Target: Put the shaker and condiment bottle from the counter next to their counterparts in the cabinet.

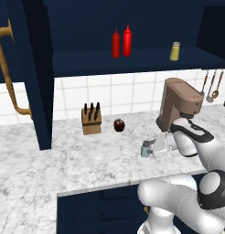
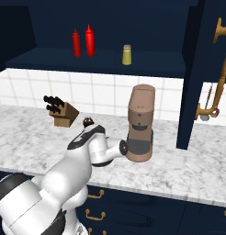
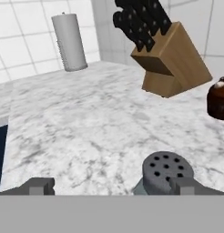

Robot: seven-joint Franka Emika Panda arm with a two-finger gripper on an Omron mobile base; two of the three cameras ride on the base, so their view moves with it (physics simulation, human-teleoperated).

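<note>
Two red squeeze bottles (image 1: 121,42) already stand side by side on the shelf of the cabinet (image 1: 132,61), with a yellowish shaker (image 1: 175,51) a little way along the same shelf. So you are left with the shaker (image 1: 145,148), which sits upright on the marbled tabletop (image 1: 96,155), around the middle of its depth and to the left of a brown coffee machine (image 1: 178,105).

Your pincer (image 1: 150,148) is spread fully wide and holds nothing. In the hand view the shaker's perforated grey cap (image 3: 167,172) sits close against one fingertip (image 3: 184,185), while the other fingertip (image 3: 38,185) stands well off to the side, so the shaker is not centred between the jaws.

Judging by its look, the shaker is small, light and rigid, with smooth sides that could slip, and short enough to topple if nudged. You would do best to take it across the body, below the cap, once it is centred.

Your arm reaches low and forward over the tabletop, forearm nearly level, with the hand pointing along the surface to the left. Beyond the shaker stand a wooden knife block (image 3: 170,63) and a small dark round object (image 3: 219,101), both well apart from it.
</note>
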